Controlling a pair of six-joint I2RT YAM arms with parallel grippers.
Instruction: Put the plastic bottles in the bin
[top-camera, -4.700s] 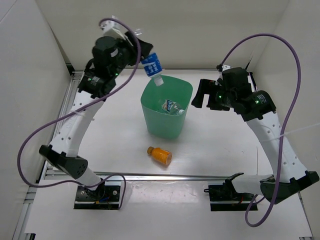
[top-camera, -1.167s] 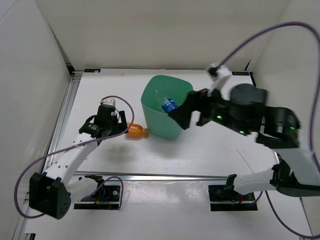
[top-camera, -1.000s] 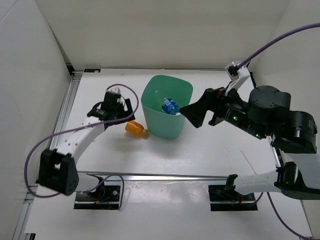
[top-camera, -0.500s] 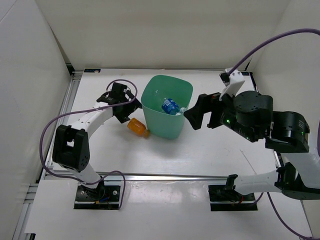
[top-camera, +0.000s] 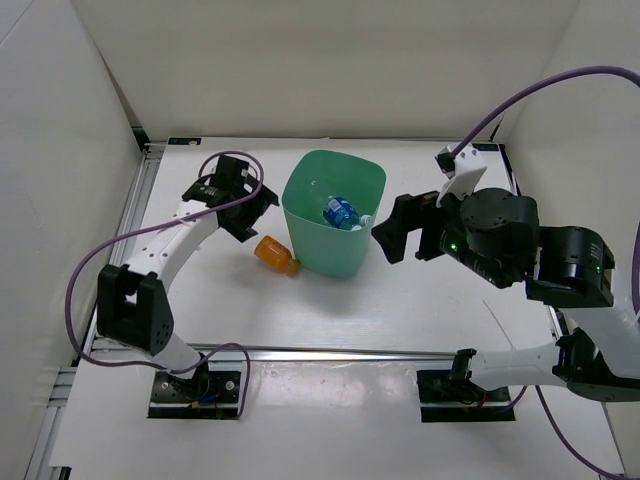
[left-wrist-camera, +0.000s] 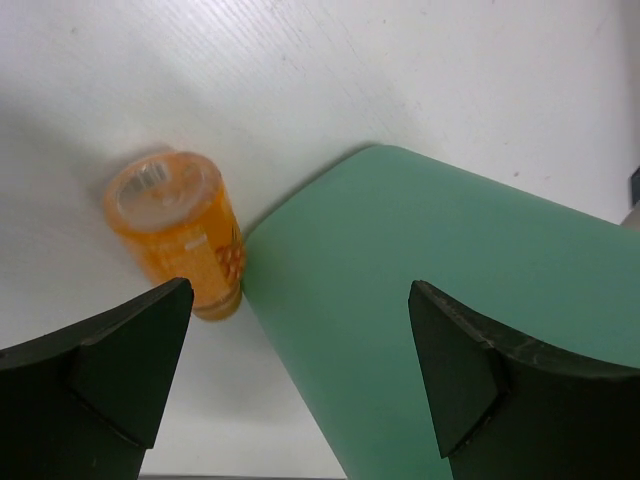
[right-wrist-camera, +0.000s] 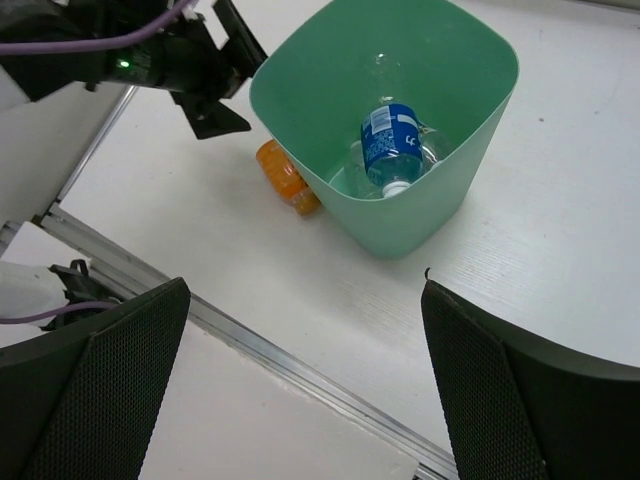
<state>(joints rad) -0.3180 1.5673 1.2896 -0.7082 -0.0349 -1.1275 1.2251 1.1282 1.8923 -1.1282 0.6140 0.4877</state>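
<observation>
On the white table (top-camera: 420, 300), the mint-green bin (top-camera: 328, 250), upright, between the two grippers in the top view. Left gripper (top-camera: 252, 212) low beside the bin's left wall, jaws wide apart, gripping nothing. Right gripper (top-camera: 390, 230) raised off the bin's right side, jaws likewise spread and empty.

Seen only from the right wrist and from above: the bin's inside, with a blue-labelled bottle (right-wrist-camera: 388, 140) lying tilted among clear bottles (right-wrist-camera: 352, 172), too glary to count. Nothing of that inside from the left wrist, only the bin's outer wall (left-wrist-camera: 450, 330) and the table beside it. Shown best there instead: the short orange bottle (left-wrist-camera: 182, 232), on its side, one end against or just beside the bin's foot.

Relative to the left jaws: orange bottle just ahead of the left-hand finger as seen from the wrist, not between the two. Bin wall ahead, filling the gap and the right-hand side. Relative to the right jaws: bin ahead and below, roughly centred in the gap. Orange bottle on the bin's far side, toward the left-hand finger, well apart from both.
</observation>
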